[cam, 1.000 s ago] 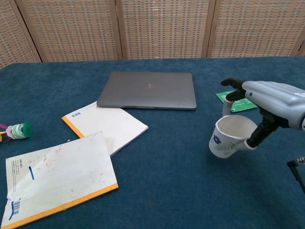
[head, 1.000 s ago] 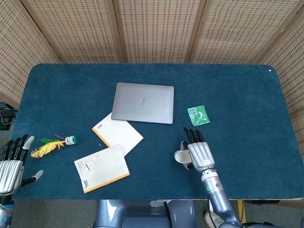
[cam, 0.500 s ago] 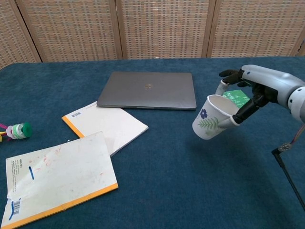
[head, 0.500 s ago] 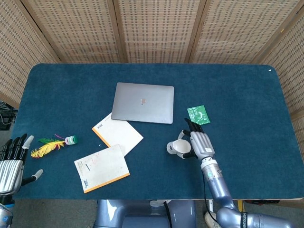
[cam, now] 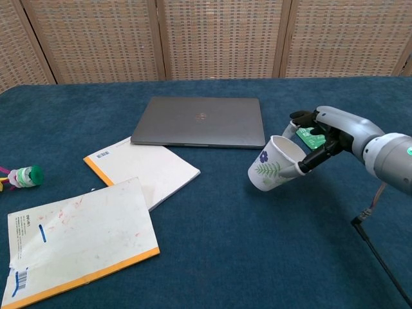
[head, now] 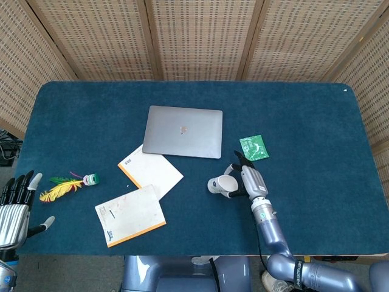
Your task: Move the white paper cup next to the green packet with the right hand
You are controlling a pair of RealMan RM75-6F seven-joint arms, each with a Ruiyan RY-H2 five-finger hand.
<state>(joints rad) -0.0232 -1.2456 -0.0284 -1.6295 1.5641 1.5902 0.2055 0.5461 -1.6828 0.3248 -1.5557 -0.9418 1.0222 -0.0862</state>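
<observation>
My right hand (cam: 325,132) (head: 247,177) holds the white paper cup (cam: 273,166) (head: 220,185) by its rim, thumb and fingers outside on opposite sides. The cup has a blue flower and green leaf print and hangs tilted above the blue cloth, its mouth towards the hand. The green packet (head: 253,147) (cam: 311,136) lies flat just beyond the hand, partly hidden by the fingers in the chest view. My left hand (head: 16,207) rests open at the table's near left corner, holding nothing.
A closed grey laptop (head: 183,131) lies left of the packet. Two orange-edged notebooks (head: 149,170) (head: 130,214) lie at the front left of it. A feather toy (head: 67,185) sits at the left edge. Wicker screens stand behind the blue-covered table (head: 316,121).
My right hand has carried the cup away from the table's front edge, towards the packet and slightly left, and the cup has tipped further onto its side. The left hand has not moved.
</observation>
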